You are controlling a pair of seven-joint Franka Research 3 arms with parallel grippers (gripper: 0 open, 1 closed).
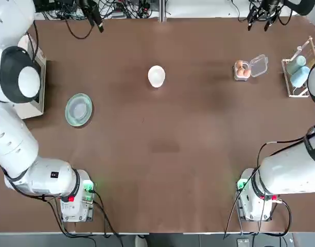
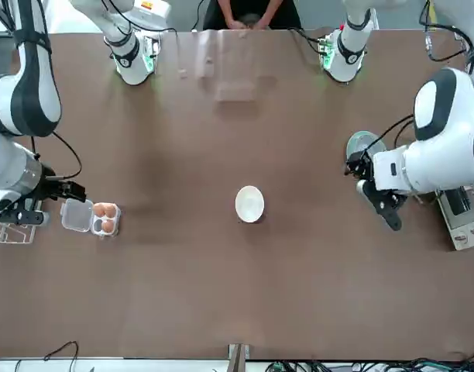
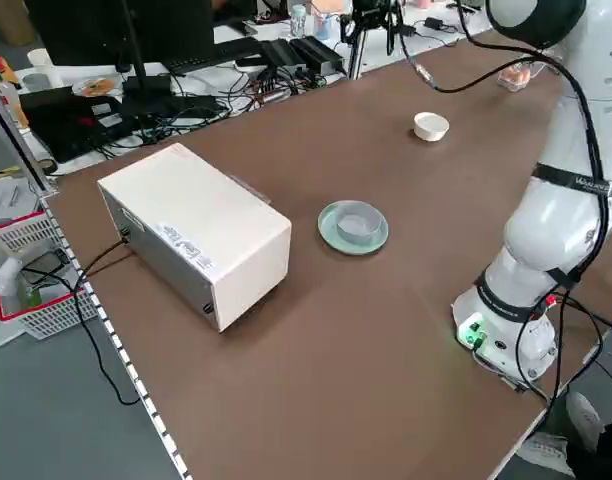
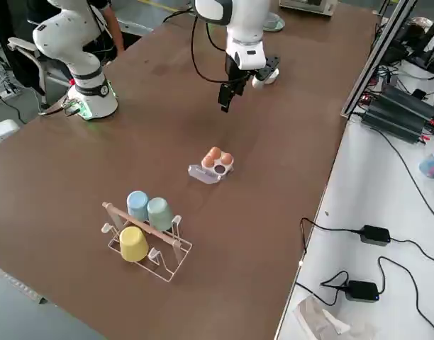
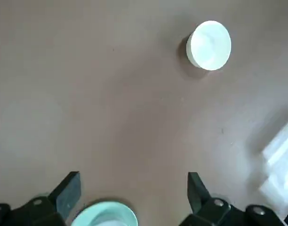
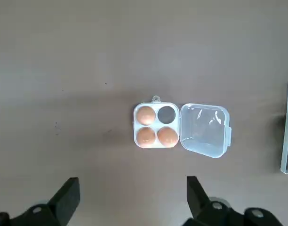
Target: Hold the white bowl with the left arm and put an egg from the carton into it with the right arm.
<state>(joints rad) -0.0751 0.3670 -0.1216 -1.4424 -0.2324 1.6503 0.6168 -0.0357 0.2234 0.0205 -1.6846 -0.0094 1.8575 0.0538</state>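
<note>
Task barely starting: nothing gripped yet.
White bowl (image 1: 156, 76) sitting mid-desk, untouched; carton (image 6: 180, 127) lying open w/ 3 eggs. Left end effector (image 5: 130, 188) & right end effector (image 6: 130, 190) both hanging open, well apart from targets.

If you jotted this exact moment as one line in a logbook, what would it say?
small white bowl: untouched, mid-table | clear plastic egg carton: lid open, three brown eggs | left gripper: open, above table | right gripper: open, above table, short of carton

brown table (image 1: 162, 154), cluttered desk (image 3: 166, 80) with cables beyond, red-rimmed white basket (image 3: 31, 270) on grey floor
</note>
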